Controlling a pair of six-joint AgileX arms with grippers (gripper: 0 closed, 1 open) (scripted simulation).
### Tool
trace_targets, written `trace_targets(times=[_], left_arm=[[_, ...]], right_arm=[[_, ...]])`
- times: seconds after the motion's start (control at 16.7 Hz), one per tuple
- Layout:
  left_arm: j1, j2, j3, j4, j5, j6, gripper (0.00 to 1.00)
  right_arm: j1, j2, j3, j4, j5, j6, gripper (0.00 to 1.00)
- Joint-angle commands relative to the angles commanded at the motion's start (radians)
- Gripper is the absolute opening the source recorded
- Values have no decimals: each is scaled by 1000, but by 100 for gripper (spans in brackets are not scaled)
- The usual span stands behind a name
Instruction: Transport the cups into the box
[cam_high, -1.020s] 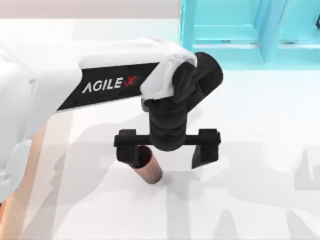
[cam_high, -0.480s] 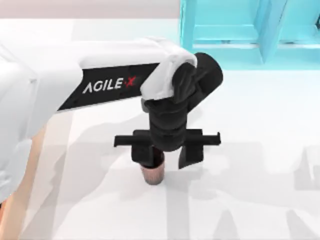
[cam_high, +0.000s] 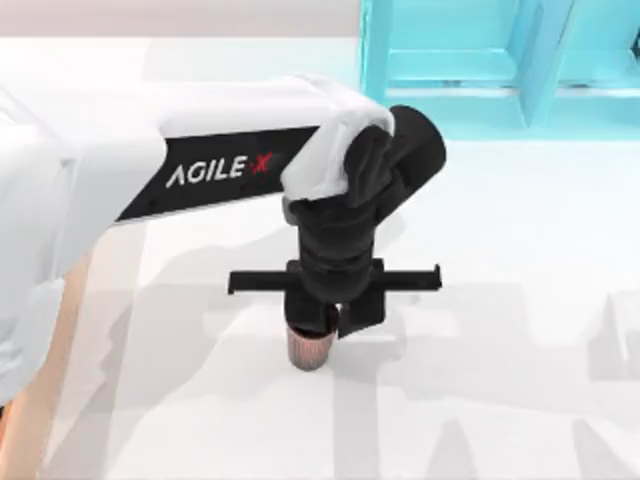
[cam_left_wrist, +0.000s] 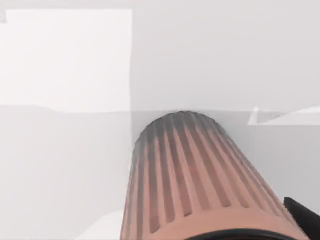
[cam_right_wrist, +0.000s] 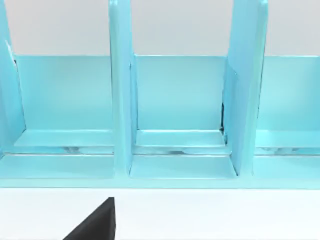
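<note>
The ribbed copper-brown tapered cup (cam_high: 307, 350) is clamped upright between the left gripper's (cam_high: 333, 322) closed fingers mid-tabletop (cam_high: 520, 330).

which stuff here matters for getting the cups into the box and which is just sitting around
Belongs to the job:
- cup, copper-brown and ribbed, near the table's middle
- left gripper, fingers closed around that cup
- a strip of the orange-brown box at the top view's left edge

Just lying about:
- turquoise shelf frame, at the table's far right
- white table
</note>
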Motion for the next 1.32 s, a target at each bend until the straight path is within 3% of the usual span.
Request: trace_targets(times=[0.36,0.9,1.32], left_arm=[[3,-4,-1,-3,1,3,0],[198,-283,-25,-262,-1,192,0],[222,-300,-15,-281,-2,223,0]], right_arm=[[0,0,0,0,0,0,100],[0,0,0,0,0,0,100],[0,0,0,0,0,0,100]])
